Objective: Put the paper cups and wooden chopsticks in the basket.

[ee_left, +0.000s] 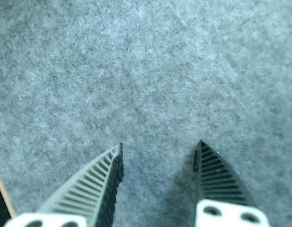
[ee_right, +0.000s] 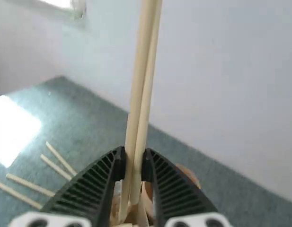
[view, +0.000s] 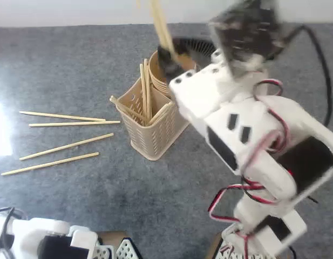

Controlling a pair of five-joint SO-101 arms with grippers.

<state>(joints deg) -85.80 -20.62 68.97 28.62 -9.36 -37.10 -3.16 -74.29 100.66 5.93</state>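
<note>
- The right arm's black ridged gripper [ee_right: 133, 163] is clenched on a pair of pale wooden chopsticks [ee_right: 145, 85].
- The pair's long axis stands almost upright. Its lower ends hang directly above the tan slotted plastic basket [view: 155, 135], so the coming move looks to be a straight descent and release.
- A stack of brown paper cups [view: 157, 75] stands at the basket's far side, and several sticks already lean in its near part.
- Four loose wooden chopsticks [view: 66, 146] lie on the grey carpet [view: 74, 65], left of the basket, with their long axes running left to right. The left arm, at the near left, is closer to them.
- The left gripper [ee_left: 161, 143] is spread and holds nothing, over bare carpet.
- The right wrist view confirms the clamp, while the high view shows the basket beneath it.
</note>
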